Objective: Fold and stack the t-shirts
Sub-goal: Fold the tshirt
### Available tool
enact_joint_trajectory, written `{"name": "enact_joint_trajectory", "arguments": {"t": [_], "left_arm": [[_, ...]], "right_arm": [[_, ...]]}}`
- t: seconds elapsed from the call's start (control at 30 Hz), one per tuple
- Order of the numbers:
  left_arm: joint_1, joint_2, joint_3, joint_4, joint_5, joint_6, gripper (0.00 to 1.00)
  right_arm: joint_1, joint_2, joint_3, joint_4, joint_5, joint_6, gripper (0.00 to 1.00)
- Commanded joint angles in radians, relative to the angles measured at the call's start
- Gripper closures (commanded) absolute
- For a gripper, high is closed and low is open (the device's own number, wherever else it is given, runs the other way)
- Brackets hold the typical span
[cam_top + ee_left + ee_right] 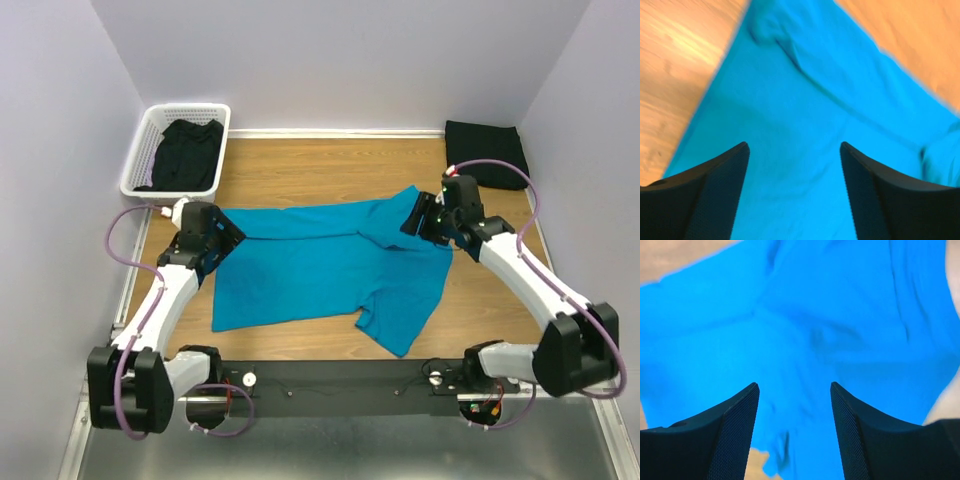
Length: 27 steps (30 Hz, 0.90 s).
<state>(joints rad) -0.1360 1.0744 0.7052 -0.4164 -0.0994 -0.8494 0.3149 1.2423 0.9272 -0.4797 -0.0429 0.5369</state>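
A bright teal t-shirt (320, 265) lies spread on the wooden table, its far edge folded into a band between the two grippers. My left gripper (232, 238) hovers over the shirt's left end. In the left wrist view it (795, 147) is open, with only teal cloth (805, 100) below. My right gripper (417, 216) sits over the shirt's far right corner. The right wrist view shows it (795, 386) open above rumpled teal fabric (805, 315), with nothing held. One black t-shirt (187, 152) lies in the basket. Another (486, 152) rests folded at the back right.
A white lattice basket (139, 165) stands at the back left corner of the table (300, 170). Walls close in on three sides. The arms' black mounting rail (340, 385) runs along the near edge.
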Motion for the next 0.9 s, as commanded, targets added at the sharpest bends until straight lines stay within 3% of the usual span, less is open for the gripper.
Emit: {"name": "enact_joint_trajectory", "arguments": {"t": [0.0, 0.13, 0.33, 0.57, 0.87], "left_arm": [[0.128, 0.054, -0.006, 0.172, 0.041, -0.092, 0.15], [0.193, 0.129, -0.039, 0.316, 0.093, -0.201, 0.1], [0.196, 0.222, -0.066, 0.462, 0.156, -0.344, 0.1], [0.188, 0.288, -0.096, 0.565, 0.107, -0.465, 0.1], [0.156, 0.318, -0.092, 0.57, 0.007, -0.487, 0.1]], "right_arm": [[-0.107, 0.104, 0.021, 0.206, -0.142, 0.006, 0.33], [-0.201, 0.233, 0.025, 0.373, -0.335, 0.09, 0.34], [-0.257, 0.379, 0.044, 0.519, -0.431, 0.136, 0.35], [-0.28, 0.474, 0.024, 0.604, -0.471, 0.158, 0.35], [-0.362, 0.534, -0.076, 0.65, -0.45, 0.193, 0.35]]}}
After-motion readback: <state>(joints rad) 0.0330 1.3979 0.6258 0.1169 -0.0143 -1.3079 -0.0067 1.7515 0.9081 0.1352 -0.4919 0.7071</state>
